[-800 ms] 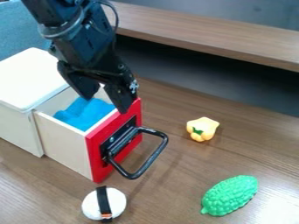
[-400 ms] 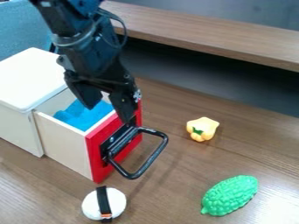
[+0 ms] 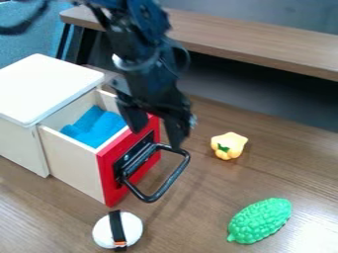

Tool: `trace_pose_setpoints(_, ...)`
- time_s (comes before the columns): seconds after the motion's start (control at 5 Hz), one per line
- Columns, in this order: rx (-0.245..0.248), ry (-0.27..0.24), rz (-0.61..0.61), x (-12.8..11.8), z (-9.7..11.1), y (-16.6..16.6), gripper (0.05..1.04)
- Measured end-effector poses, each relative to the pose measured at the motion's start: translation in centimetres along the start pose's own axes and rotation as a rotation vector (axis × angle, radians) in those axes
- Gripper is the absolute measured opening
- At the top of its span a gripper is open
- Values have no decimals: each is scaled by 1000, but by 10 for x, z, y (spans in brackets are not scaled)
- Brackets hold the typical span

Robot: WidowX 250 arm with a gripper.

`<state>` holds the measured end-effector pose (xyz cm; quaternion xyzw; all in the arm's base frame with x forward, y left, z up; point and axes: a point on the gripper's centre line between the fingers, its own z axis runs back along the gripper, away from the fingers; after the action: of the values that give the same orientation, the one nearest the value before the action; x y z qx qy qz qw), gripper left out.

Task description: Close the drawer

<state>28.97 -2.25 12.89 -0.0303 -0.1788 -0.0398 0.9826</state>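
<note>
The drawer (image 3: 72,163) stands partly open at the left of the view, pulled out from a pale box (image 3: 46,89) with a white top. Its front panel (image 3: 109,170) is red and carries 1 black loop handle (image 3: 168,184) that sticks out over the desk (image 3: 198,212). Inside the drawer lies a bright blue cloth (image 3: 96,126). The black arm (image 3: 142,59) comes in from the top edge, and its hand (image 3: 156,136) hangs over the drawer's front end, open, with its 2 fingers spread apart. 1 fingertip is close to the handle; I cannot tell if they touch. On the desk, a yellow toy pepper (image 3: 228,146) sits right of the drawer, a bumpy green toy (image 3: 261,221) lies nearer the lower right, and a white ball (image 3: 135,230) with a black band lies just before the drawer.
</note>
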Motion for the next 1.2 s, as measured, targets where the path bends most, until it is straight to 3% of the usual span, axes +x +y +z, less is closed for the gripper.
trace_pose_setpoints(0.6, 20, 75, 29, 3, -30, 0, 999)
trace_pose_setpoints(1.0, 178, 176, 45, -9, -44, 17, 999)
trace_pose_setpoints(1.2, 237, 201, 39, -12, -50, 22, 999)
